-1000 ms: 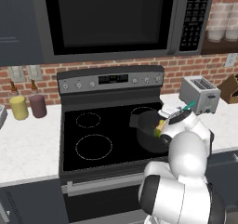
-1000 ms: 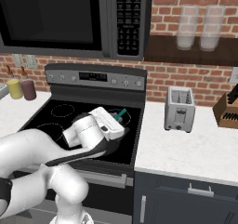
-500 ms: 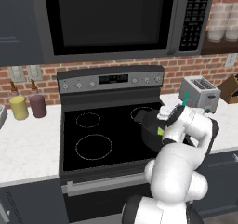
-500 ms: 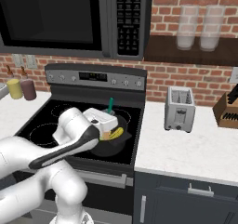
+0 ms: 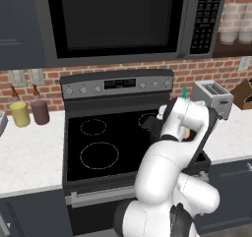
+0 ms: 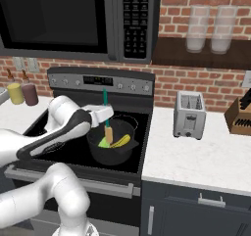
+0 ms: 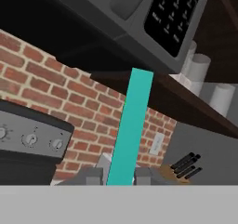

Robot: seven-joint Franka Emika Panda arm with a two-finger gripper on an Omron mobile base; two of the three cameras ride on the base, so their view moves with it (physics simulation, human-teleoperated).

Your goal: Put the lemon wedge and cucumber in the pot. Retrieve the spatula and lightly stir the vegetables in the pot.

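Gripper [image 6: 106, 118] clamped on spatula [image 6: 107, 122], now upright, blade dipped into pot [image 6: 96, 152] beside cucumber [image 6: 120, 141] and lemon wedge [image 6: 104, 143]. Stirring looks ready.

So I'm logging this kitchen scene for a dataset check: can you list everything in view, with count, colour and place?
pot: 1, dark grey-black, on the stove's right front burner.
lemon wedge: 1, yellow-green, inside the pot.
cucumber: 1, yellowish, inside the pot beside the wedge.
spatula: 1, teal handle, orange-tan blade, upright with blade in the pot.
stove: 1, black, between the counters.
microwave: 1, dark, above the stove.
toaster: 1, silver, right counter.
knife block: 1, brown, far right counter.
bottles: 2, yellow and maroon, left counter.
glasses: 2, pale, shelf upper right.
gripper: 1, white, shut on the spatula handle.
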